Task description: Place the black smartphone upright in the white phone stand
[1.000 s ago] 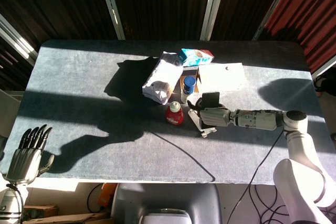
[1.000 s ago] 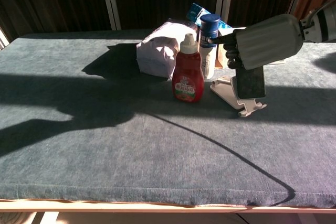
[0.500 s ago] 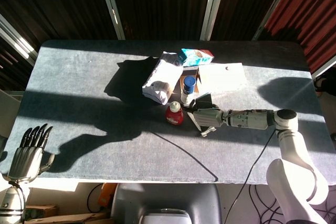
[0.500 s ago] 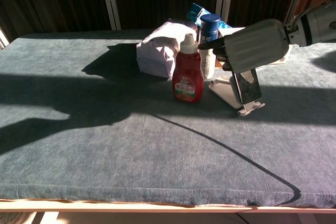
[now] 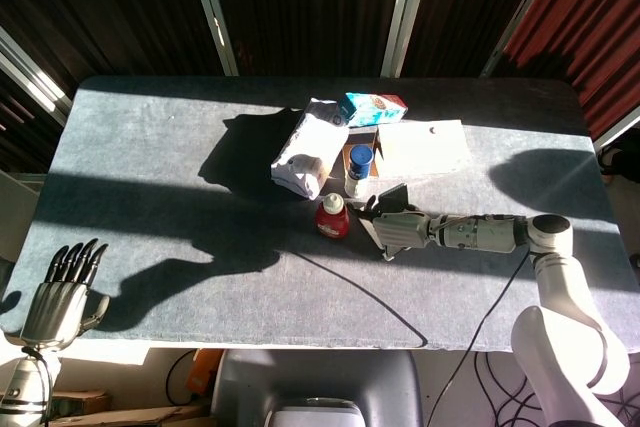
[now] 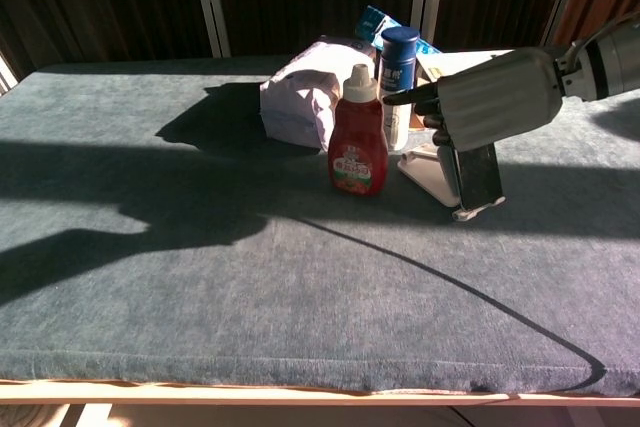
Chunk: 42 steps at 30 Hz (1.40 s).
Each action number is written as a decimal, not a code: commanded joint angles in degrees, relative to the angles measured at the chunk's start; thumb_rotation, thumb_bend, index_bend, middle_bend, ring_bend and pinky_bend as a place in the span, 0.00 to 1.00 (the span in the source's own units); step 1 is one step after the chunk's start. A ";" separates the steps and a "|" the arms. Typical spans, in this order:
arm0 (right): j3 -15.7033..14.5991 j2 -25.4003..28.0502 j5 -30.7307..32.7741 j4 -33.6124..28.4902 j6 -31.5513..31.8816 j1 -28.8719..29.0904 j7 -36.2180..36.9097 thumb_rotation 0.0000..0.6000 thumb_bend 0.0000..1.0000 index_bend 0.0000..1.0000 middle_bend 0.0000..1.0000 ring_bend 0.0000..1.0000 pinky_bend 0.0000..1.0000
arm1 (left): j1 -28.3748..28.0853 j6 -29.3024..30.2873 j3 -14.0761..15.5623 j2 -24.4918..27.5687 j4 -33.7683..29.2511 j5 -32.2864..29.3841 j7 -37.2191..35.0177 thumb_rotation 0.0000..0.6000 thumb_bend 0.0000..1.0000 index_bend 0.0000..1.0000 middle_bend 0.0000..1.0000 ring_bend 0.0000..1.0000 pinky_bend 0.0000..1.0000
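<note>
The black smartphone leans in the white phone stand, its lower edge down at the stand's front lip. My right hand reaches in from the right and holds the phone by its top, fingers wrapped over it. The head view shows the same right hand over the stand, with the phone showing as a dark slab behind it. My left hand hangs off the table's near left corner, fingers spread and holding nothing.
A red bottle stands just left of the stand, and a blue-capped white bottle right behind it. Further back lie a white bag, a teal box and a flat white carton. Table's front edge runs near.
My right hand has brought the phone down and tilted it back into the stand. The left hand has sunk slightly lower at the table's corner.
</note>
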 commanded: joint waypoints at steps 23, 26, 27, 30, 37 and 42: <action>0.65 -0.07 1.79 -1.17 -0.24 -0.39 -0.08 1.00 0.31 0.00 0.15 0.13 0.06 | 0.23 0.84 0.74 0.42 -0.10 1.50 -0.99 1.00 0.37 0.00 0.03 0.00 0.06; 1.28 0.70 2.59 -2.05 0.40 -0.67 1.96 1.00 0.30 0.00 0.08 0.07 0.01 | 0.26 1.00 0.79 0.54 -0.09 1.72 -1.30 1.00 0.37 0.00 0.03 0.00 0.06; 1.43 1.09 2.77 -2.48 0.97 -0.76 2.66 1.00 0.30 0.00 0.07 0.05 0.00 | 0.27 1.08 0.83 0.59 -0.09 1.86 -1.44 1.00 0.37 0.00 0.03 0.00 0.06; 1.56 2.48 2.95 -3.48 2.58 -0.98 4.07 1.00 0.30 0.00 0.05 0.03 0.00 | 0.36 1.36 0.97 0.72 -0.15 2.26 -1.73 1.00 0.37 0.00 0.03 0.00 0.06; 5.44 5.39 6.42 -10.79 12.07 -3.74 7.60 1.00 0.29 0.00 0.02 0.00 0.00 | 0.99 3.04 1.57 1.18 -0.35 4.06 -2.65 1.00 0.37 0.00 0.03 0.00 0.06; 13.89 5.22 14.54 -26.64 23.05 -11.17 7.42 1.00 0.27 0.00 0.00 0.00 0.00 | 1.92 5.25 1.73 1.88 -0.45 5.19 -4.09 1.00 0.37 0.00 0.03 0.00 0.06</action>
